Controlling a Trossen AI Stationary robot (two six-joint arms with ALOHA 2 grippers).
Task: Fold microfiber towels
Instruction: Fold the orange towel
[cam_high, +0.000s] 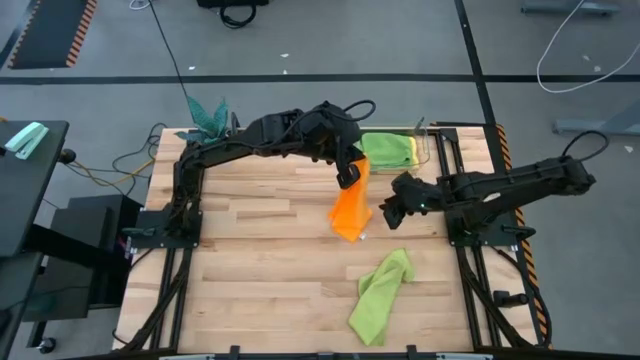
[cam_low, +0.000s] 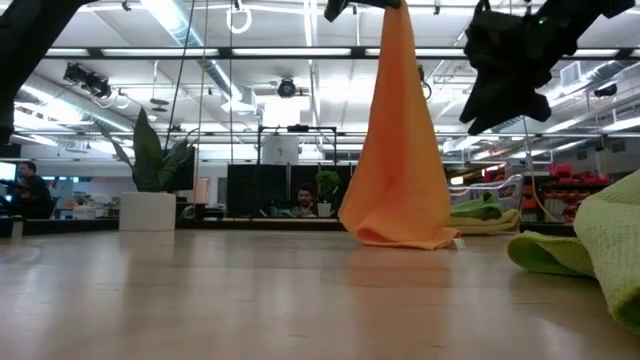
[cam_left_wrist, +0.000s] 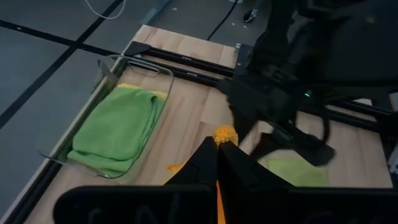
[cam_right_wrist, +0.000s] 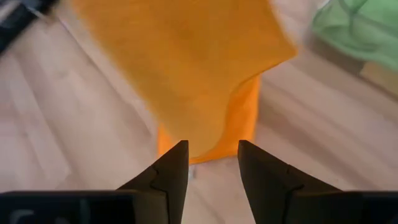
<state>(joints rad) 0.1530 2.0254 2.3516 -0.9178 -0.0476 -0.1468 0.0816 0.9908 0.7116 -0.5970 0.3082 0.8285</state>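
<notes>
An orange towel (cam_high: 352, 208) hangs from my left gripper (cam_high: 350, 172), which is shut on its top above the middle of the table's far half. Its lower end rests bunched on the wood. My right gripper (cam_high: 392, 212) stands open just to the right of it, and in the right wrist view the fingers (cam_right_wrist: 212, 158) point at the hanging cloth (cam_right_wrist: 186, 74) without touching it. A lime green towel (cam_high: 380, 295) lies crumpled on the table near the front right. My left gripper pinches the orange towel's top end between its two shut fingers, and a small tuft of cloth (cam_left_wrist: 225, 134) pokes out past the fingertips. The fingers slant downward. The towel hangs below them in loose folds, its lower end (cam_low: 400, 235) on the table.
A clear tray (cam_left_wrist: 106, 68) at the far right edge holds a folded green towel (cam_high: 388, 150) over a yellow one. A teal plant (cam_high: 207, 115) stands at the far left corner. Bare wood lies to the left and front.
</notes>
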